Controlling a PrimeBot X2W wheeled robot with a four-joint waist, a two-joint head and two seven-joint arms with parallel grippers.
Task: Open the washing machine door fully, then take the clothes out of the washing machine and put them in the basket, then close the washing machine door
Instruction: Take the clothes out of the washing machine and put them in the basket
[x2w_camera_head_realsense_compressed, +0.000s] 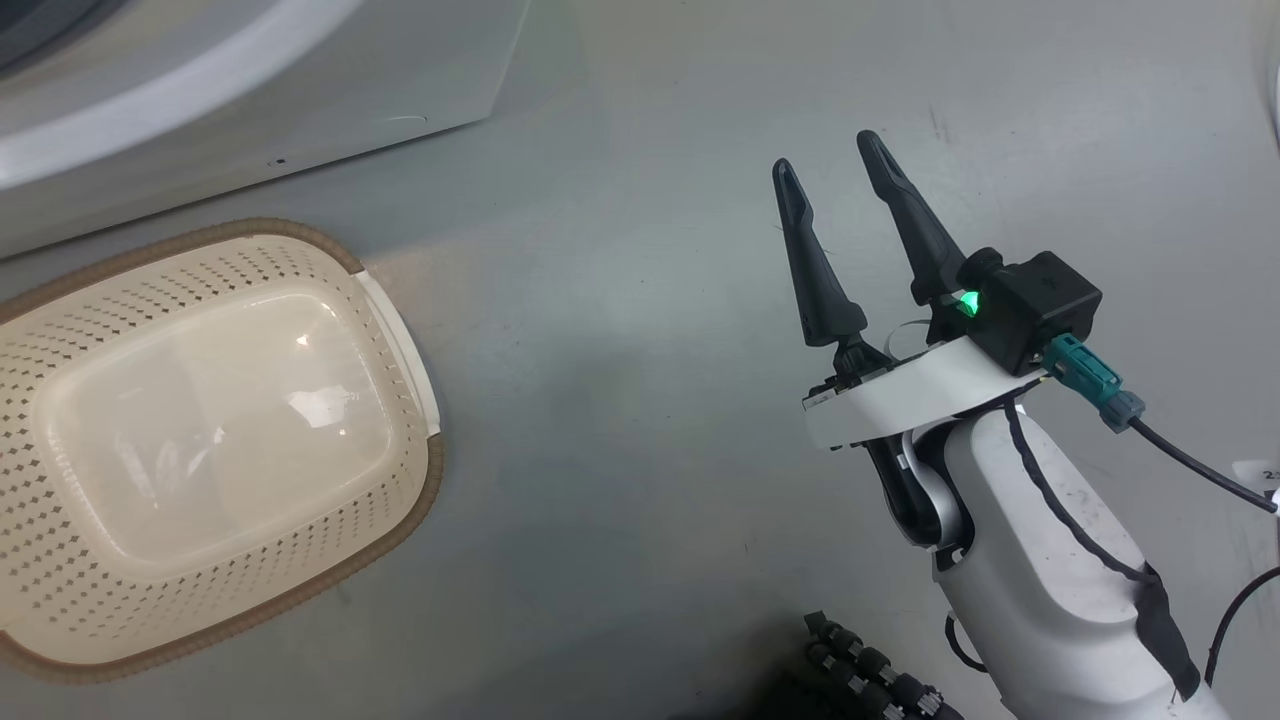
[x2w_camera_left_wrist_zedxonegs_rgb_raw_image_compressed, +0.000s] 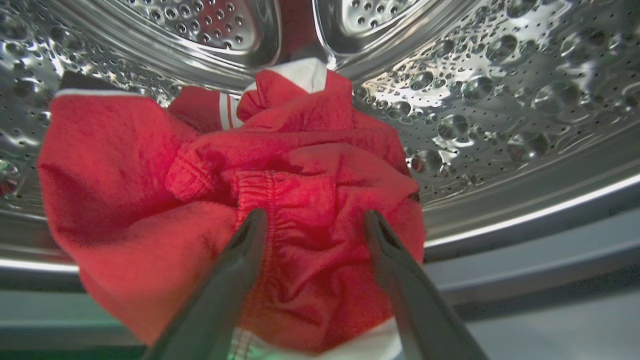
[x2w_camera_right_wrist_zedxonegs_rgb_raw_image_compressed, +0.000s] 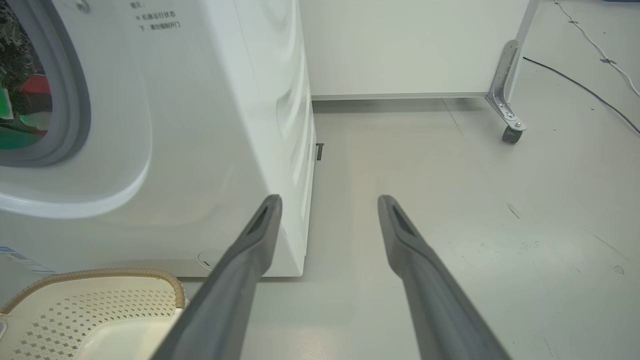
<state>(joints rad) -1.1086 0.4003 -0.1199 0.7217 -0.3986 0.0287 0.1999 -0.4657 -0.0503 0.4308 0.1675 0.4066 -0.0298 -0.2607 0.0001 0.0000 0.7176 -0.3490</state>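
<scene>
Clothes (x2w_camera_left_wrist_zedxonegs_rgb_raw_image_compressed: 225, 200) lie in drum (x2w_camera_left_wrist_zedxonegs_rgb_raw_image_compressed: 500, 100) before spread left pincer (x2w_camera_left_wrist_zedxonegs_rgb_raw_image_compressed: 315, 214).

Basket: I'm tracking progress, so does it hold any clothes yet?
No, the basket shows only its bare, glossy cream floor.

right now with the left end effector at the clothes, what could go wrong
The left end effector flanks one gathered fold of the clothes; closing may pinch only that and leave the rest in the drum. The basket is small; trailing fabric might land outside its rim.
</scene>
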